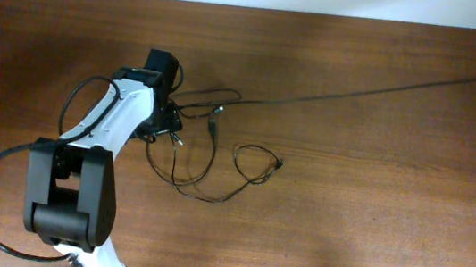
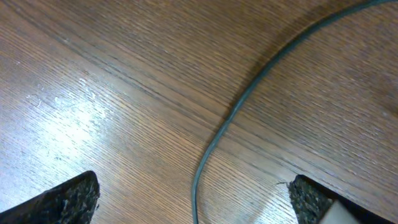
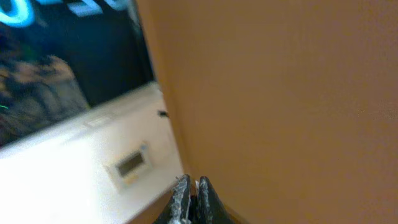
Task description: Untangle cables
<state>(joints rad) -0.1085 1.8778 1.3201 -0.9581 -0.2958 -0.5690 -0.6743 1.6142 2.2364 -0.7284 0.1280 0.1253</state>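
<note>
Jaws of the left gripper (image 2: 189, 202) stood wide open and empty, straddling one strand of the cables (image 2: 219, 134) tangled on the table (image 1: 373, 212), seemingly poised to pinch it; the right gripper (image 3: 191, 202) sat shut on a cable.

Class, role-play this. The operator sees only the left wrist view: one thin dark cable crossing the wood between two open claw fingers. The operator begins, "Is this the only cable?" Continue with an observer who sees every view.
Observer: No. Overhead, several thin black cables lie looped together just right of the left claw.
Operator: Does any run away from the heap?
Observer: Yes, one long cable stretches to the far right edge of the table.
Operator: Where is the other arm?
Observer: The right claw is shut on that long cable. Its arm shows only at the overhead view's lower right corner, well apart from the heap.
</note>
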